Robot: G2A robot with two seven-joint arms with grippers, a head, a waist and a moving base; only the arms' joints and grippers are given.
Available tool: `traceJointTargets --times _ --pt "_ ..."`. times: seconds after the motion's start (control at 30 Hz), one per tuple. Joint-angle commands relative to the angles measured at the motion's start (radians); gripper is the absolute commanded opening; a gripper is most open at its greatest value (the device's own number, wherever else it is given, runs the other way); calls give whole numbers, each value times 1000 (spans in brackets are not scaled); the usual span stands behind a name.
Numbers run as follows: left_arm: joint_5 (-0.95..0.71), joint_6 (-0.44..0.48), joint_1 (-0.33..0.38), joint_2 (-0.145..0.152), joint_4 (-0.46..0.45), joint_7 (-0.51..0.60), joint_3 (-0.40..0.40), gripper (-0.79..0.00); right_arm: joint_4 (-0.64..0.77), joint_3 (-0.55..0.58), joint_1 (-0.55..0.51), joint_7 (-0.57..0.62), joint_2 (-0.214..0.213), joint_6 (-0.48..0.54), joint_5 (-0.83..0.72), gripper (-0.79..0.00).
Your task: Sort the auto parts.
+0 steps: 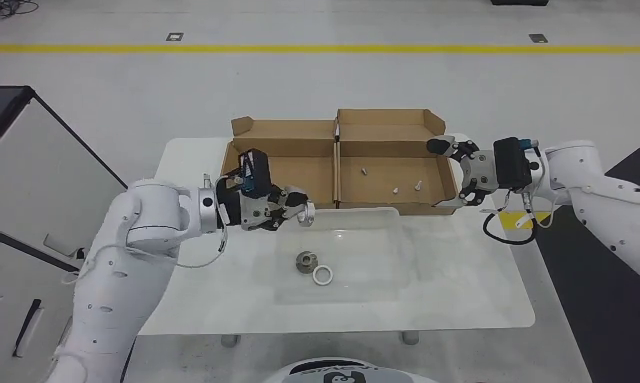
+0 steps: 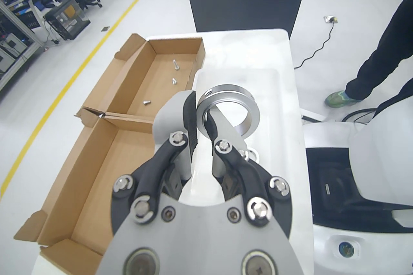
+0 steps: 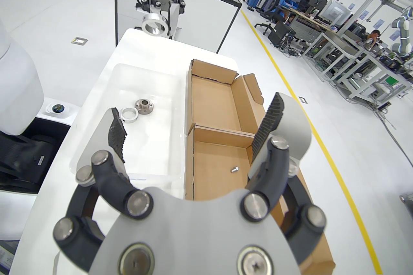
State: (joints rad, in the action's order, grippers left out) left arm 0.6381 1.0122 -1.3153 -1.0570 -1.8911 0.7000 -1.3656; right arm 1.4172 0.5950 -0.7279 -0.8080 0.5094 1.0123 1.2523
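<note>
From above, the left gripper (image 1: 290, 205) has the metal ring (image 1: 303, 212) over a corner of the tray (image 1: 440, 273), just beside the plain box (image 1: 285, 168), likely its bin since screws (image 1: 397, 188) sit in the other box (image 1: 385, 143). Left wrist camera: jaws pinching the ring's wall, one pad inside, so it should carry level and clear the box edge before releasing. Right wrist camera: the right gripper (image 3: 196, 110), jaws spread, hangs beyond the tray's opposite end, well apart.
</note>
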Motion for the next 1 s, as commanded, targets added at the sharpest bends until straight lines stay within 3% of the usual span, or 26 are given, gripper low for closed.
traceJointTargets --times 0.0,0.97 --pt "-27 0 10 12 -10 -37 2 -785 0 0 0 0 0 0 0 0" --pt "-52 0 10 18 -11 -67 6 -785 0 0 0 0 0 0 0 0"
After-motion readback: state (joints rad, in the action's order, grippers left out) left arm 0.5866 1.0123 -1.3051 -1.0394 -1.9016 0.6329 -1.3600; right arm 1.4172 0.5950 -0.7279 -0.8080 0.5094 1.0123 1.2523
